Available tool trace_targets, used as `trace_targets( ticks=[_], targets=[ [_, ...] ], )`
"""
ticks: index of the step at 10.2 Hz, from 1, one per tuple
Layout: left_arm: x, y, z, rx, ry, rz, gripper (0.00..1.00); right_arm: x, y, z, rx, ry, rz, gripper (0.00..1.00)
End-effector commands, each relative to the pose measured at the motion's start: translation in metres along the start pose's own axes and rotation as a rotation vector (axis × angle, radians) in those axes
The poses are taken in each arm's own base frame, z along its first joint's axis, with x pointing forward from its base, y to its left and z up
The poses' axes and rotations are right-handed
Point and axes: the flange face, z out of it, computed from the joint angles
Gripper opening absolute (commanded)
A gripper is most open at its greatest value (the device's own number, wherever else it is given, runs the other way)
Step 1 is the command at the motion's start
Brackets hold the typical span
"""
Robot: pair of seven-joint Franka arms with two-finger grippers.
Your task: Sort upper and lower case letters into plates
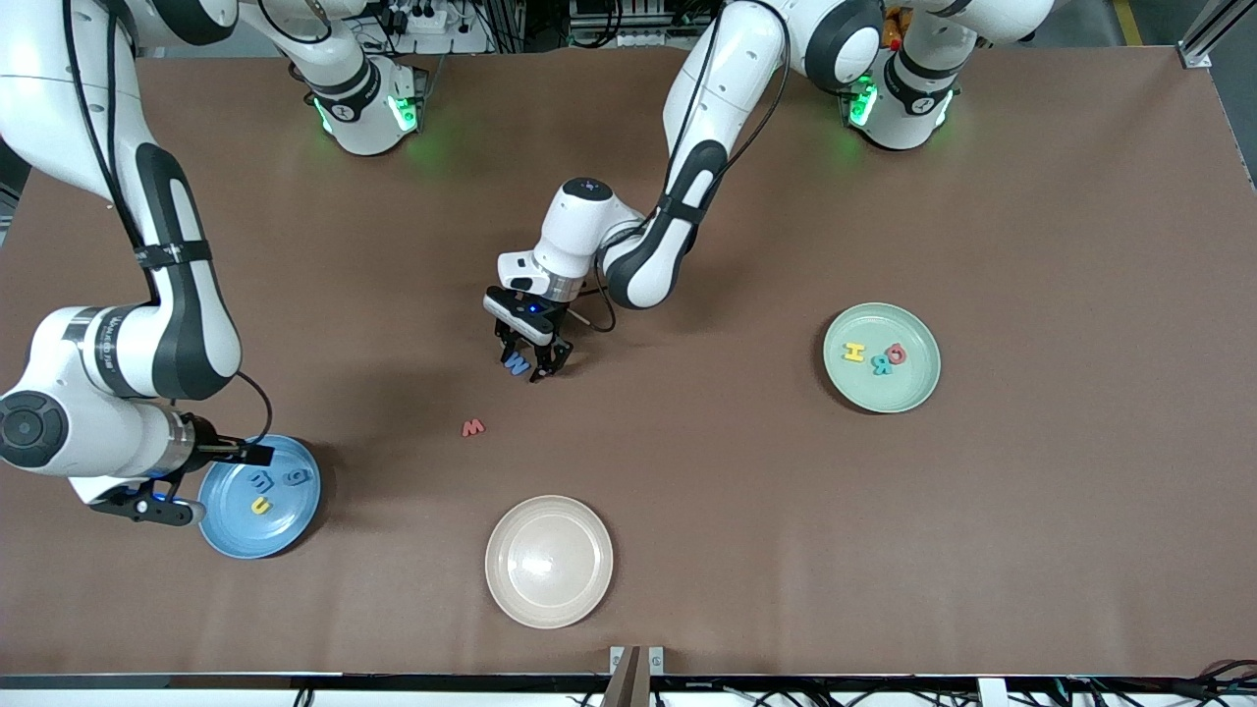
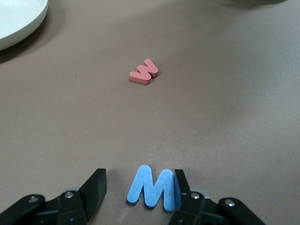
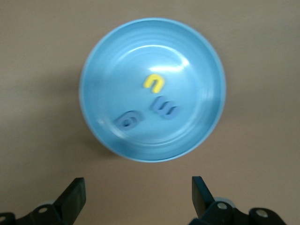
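Blue flat W letter (image 2: 154, 188) sits between your left gripper (image 2: 140, 190)'s half-closed fingers, one touching; right gripper (image 3: 138, 197) gapes above blue plate.

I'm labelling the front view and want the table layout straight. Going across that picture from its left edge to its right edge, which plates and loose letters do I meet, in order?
blue plate → red w → blue W at the left gripper → beige plate → green plate
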Motion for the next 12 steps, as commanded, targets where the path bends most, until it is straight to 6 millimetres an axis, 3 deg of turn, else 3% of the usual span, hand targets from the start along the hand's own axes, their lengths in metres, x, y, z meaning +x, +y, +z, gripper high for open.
trace_targets(
  ticks=[1,3,5,7,9,12],
  targets=[
    [-0.006,0.006,0.008,0.003,0.013,-0.008,0.48,-0.009,-0.021,-0.011,0.038,-0.006,0.037,1.0],
    [-0.007,0.008,0.008,0.001,0.012,-0.009,0.46,-0.011,-0.047,-0.013,0.029,0.008,0.075,1.0],
    [-0.008,0.013,0.005,-0.002,0.009,-0.049,0.46,-0.011,-0.053,-0.008,0.028,0.007,0.099,1.0],
    [-0.011,0.018,0.004,-0.011,-0.001,-0.065,0.32,-0.014,-0.073,-0.009,0.034,0.021,0.095,1.0],
    [-0.011,0.018,0.005,-0.01,-0.002,-0.075,0.27,-0.016,-0.093,-0.006,0.045,0.042,0.179,1.0],
    [0.0,0.017,-0.002,0.023,-0.021,-0.088,0.27,-0.017,-0.101,-0.004,0.058,0.056,0.314,1.0]
  ],
)
